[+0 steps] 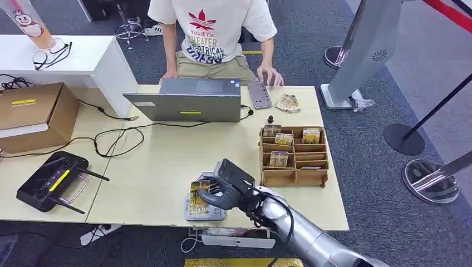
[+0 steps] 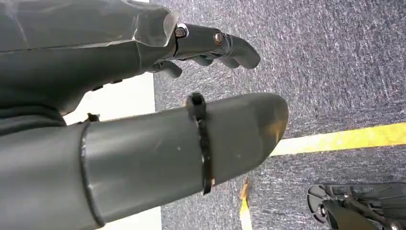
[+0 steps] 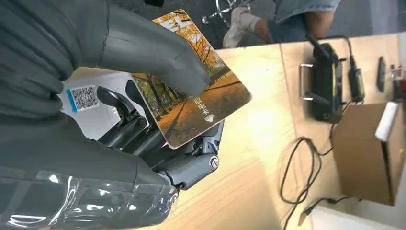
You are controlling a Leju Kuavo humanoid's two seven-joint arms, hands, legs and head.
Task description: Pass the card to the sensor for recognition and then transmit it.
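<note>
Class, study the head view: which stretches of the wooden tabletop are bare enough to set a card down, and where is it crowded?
Bare: the wide patch between the laptop, the card organizer and the right hand; also the strip beside the black controller. Crowded: the far edge near the person, and the cables by the cardboard box.

On the pale wooden table [image 1: 167, 167], the open grey laptop [image 1: 189, 99] sits at the far edge, the compartmented wooden card rack [image 1: 294, 156] to its right, the black antenna-fitted controller [image 1: 51, 181] near left, the brown cardboard box [image 1: 34, 114] behind it.
</note>
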